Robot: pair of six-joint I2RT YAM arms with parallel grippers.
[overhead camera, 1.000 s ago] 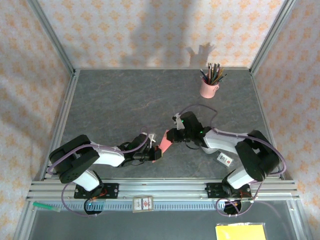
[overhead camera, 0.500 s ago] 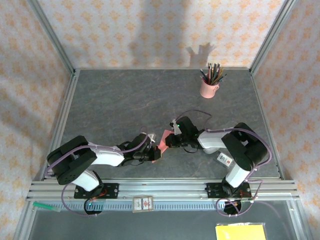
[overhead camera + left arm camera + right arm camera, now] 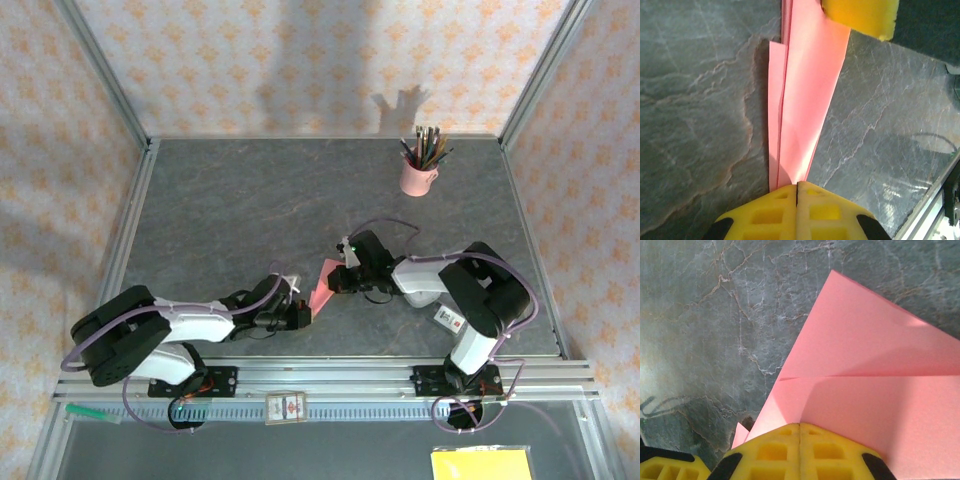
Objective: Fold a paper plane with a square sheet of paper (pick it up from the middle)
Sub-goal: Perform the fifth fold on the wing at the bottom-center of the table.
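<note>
One pink paper plane (image 3: 321, 285); left claw (image 3: 303, 310) clamped on it, right claw (image 3: 336, 283) shut and pressing on it from above

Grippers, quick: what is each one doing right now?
Left gripper: closed, pinching the folded pink paper.
Right gripper: closed, pressing on the same paper from above.

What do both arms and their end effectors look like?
Both the left arm and right arm have black joint housings, silver-white links and looping purple cables. The right one carries a green light. The left end effector and right end effector have yellow pads with square recesses.
</note>
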